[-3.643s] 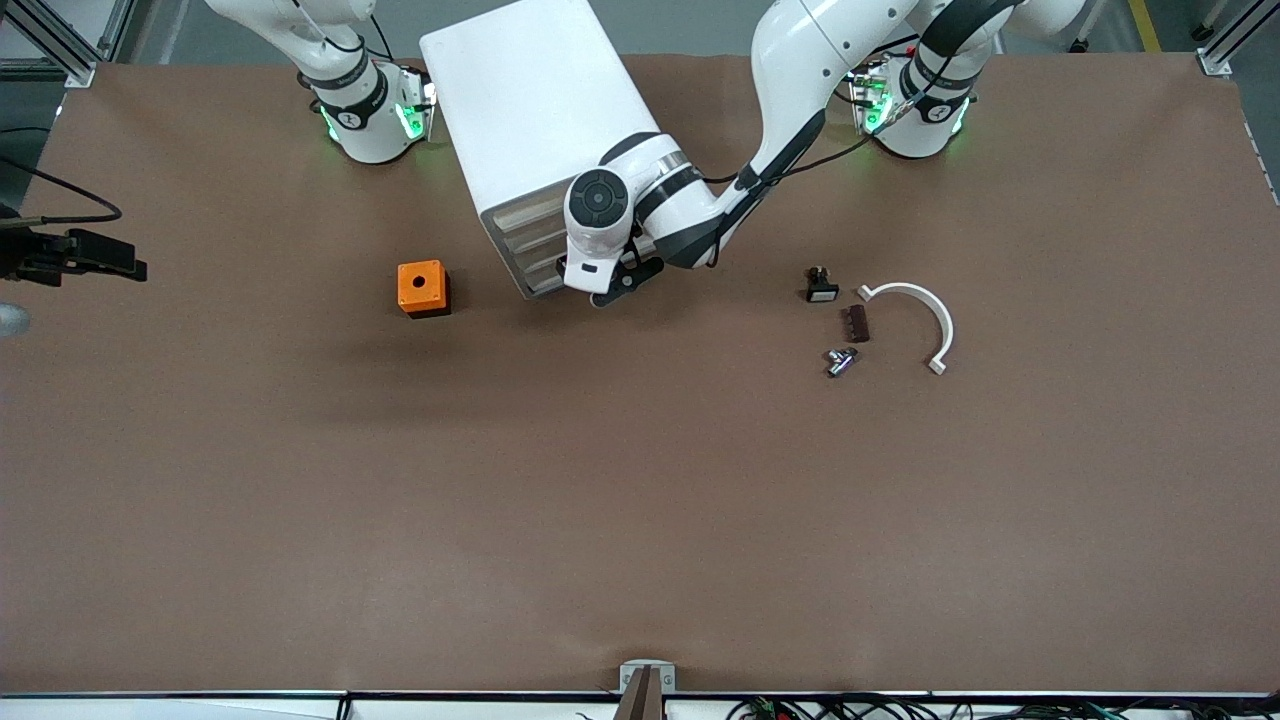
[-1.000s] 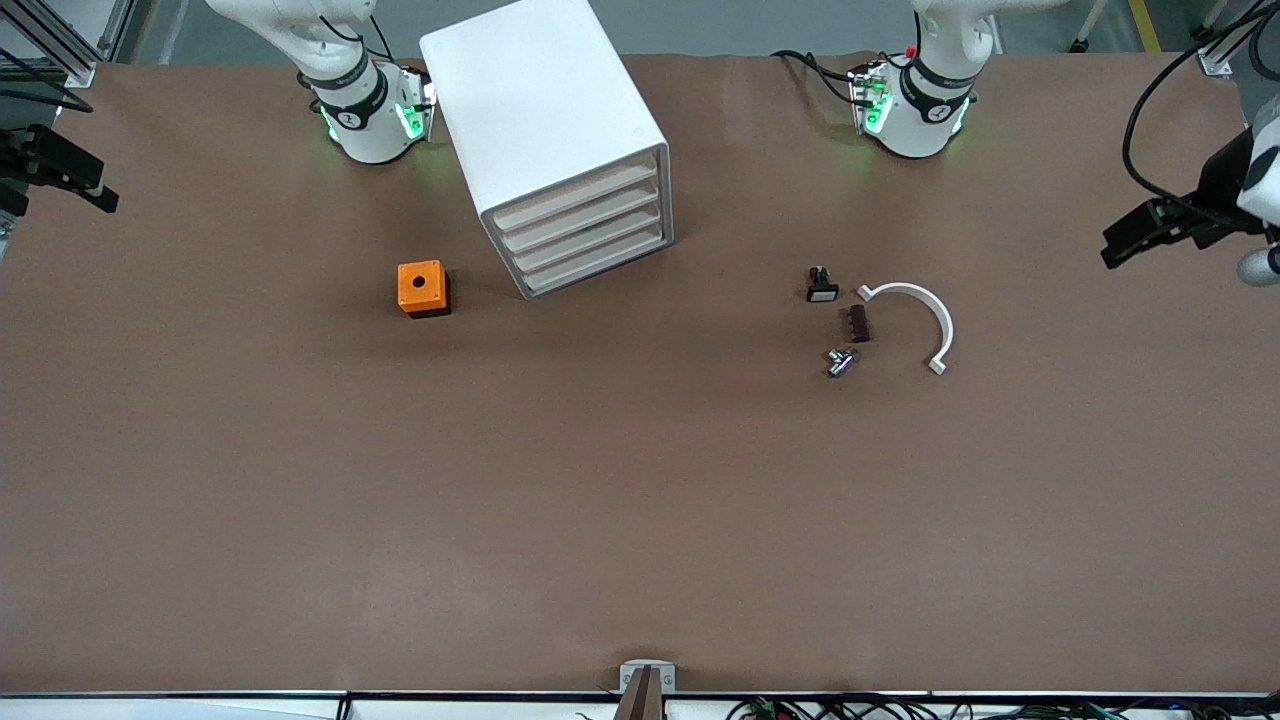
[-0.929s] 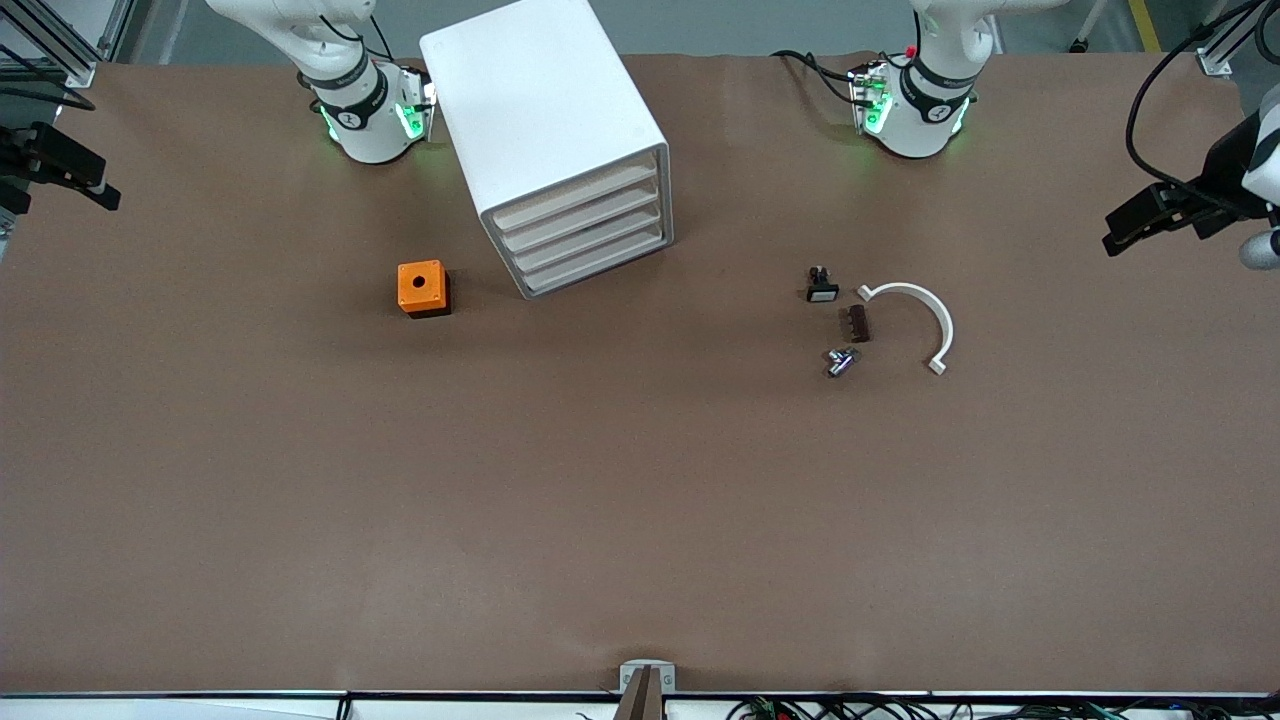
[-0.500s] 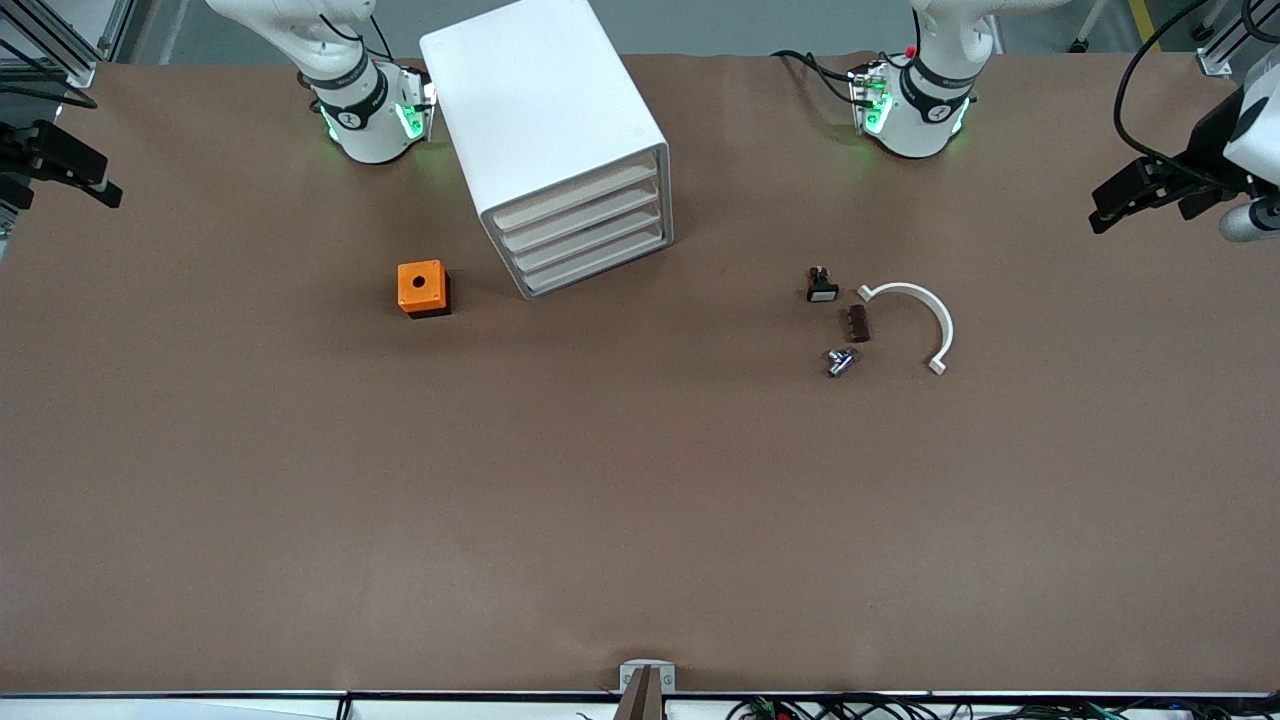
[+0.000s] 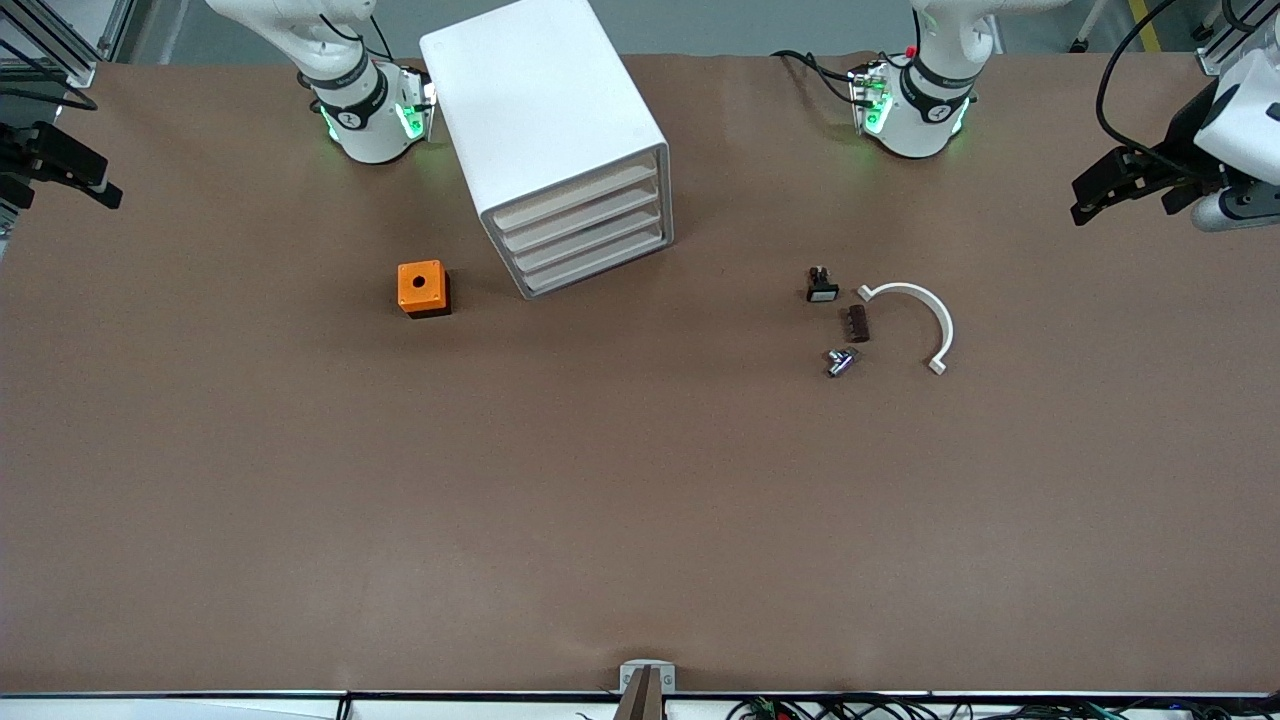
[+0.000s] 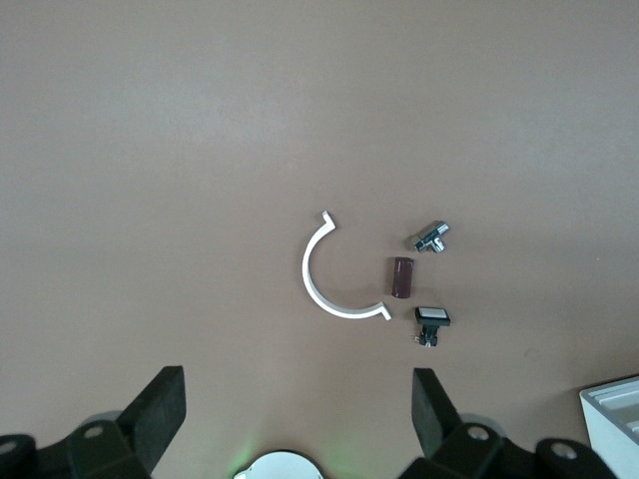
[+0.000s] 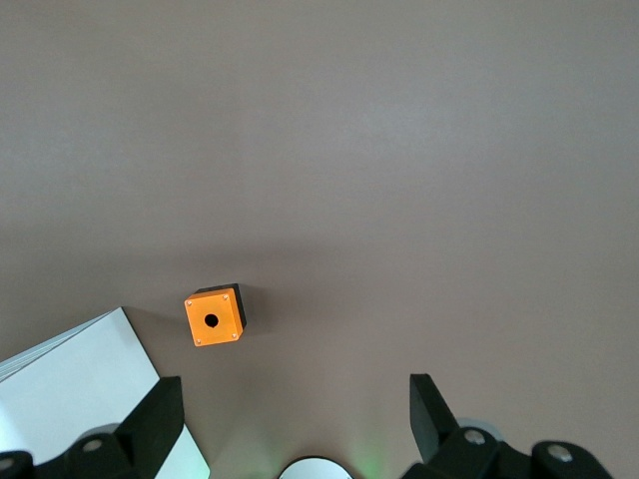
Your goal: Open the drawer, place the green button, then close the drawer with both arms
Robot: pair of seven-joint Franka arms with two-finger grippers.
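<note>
The white cabinet [image 5: 545, 110] stands between the two arm bases, and all its drawers are shut. The lowest drawer [image 5: 597, 263] sits flush with the three above it. The button is hidden; no green cap shows in any view. My left gripper [image 5: 1097, 190] hangs open and empty over the left arm's end of the table. Its wrist view looks past its own gripper [image 6: 298, 391] down at the small parts. My right gripper [image 5: 85, 175] hangs open and empty over the right arm's end, seen from the wrist as the right gripper [image 7: 295, 394], with a cabinet corner [image 7: 80, 389] beside it.
An orange cube with a hole [image 5: 422, 288] sits beside the cabinet toward the right arm's end. Toward the left arm's end lie a black switch with a white face [image 5: 821, 286], a brown block [image 5: 857, 323], a metal fitting [image 5: 840, 361] and a white arc [image 5: 915, 310].
My left arm has left the cabinet front and swung out to its end of the table; over the last second its gripper drifted toward the base row. The right gripper barely moved.
</note>
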